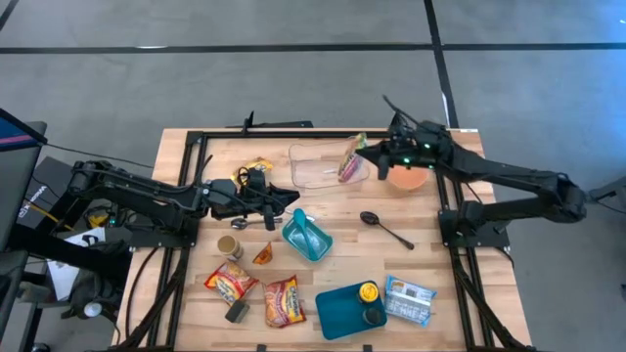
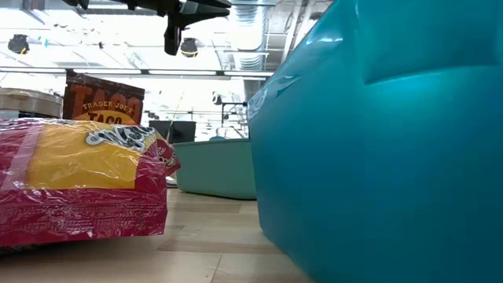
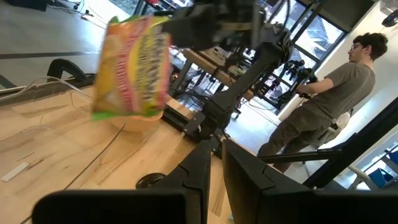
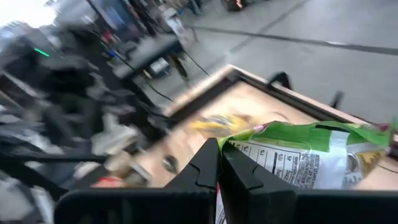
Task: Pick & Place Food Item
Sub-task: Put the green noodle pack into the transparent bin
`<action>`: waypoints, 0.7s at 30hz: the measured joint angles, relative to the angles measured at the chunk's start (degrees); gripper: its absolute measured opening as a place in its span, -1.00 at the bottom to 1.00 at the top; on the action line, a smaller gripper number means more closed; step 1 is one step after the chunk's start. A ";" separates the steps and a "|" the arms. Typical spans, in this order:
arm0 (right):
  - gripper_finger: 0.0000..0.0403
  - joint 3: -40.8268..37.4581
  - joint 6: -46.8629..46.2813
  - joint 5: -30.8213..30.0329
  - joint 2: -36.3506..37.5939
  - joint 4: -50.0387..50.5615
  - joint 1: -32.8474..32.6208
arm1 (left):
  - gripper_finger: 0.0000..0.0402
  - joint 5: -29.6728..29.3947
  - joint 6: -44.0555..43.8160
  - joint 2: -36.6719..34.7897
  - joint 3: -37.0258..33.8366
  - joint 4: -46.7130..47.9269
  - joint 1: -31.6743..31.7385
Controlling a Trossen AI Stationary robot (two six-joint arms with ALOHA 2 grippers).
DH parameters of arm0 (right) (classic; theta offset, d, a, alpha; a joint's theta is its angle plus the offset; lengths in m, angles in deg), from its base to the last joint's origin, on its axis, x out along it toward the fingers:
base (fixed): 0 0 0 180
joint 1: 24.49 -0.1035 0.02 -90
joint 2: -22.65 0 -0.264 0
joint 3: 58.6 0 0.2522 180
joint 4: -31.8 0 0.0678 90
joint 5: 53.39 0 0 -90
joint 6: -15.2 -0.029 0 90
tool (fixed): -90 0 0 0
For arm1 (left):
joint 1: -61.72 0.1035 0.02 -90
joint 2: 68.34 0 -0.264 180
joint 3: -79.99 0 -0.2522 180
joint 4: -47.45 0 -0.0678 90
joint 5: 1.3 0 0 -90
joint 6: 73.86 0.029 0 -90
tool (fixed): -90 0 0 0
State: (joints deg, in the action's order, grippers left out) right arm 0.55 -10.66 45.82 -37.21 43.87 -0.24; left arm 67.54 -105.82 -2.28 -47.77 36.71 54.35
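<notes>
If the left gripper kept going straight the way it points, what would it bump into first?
Probably the teal basket. In the high view the left gripper, its fingers nearly shut and empty, points across the table just beside the teal spoon in the basket. It might slip past toward the black spoon; height is hard to judge.

Bright, even light from above on the wooden table (image 1: 342,264), only soft shadows there, ceiling lamps glared white above the taco box (image 2: 102,98), big teal container (image 2: 393,141) close and fuzzy, right wrist view smeared with blur.
</notes>
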 joint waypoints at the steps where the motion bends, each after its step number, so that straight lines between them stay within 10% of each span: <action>1: -1.00 0.04 0.99 0.04 -1.03 0.57 0.62 | -0.82 0.00 0.00 0.00 0.00 0.01 0.00; 21: -1.00 0.09 3.40 1.42 -15.64 0.85 9.50 | -0.82 -0.35 0.01 0.00 0.00 0.01 0.00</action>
State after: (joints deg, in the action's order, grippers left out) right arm 0.63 -7.26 47.24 -52.85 44.71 9.26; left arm 67.19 -105.81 -2.28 -47.77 36.72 54.35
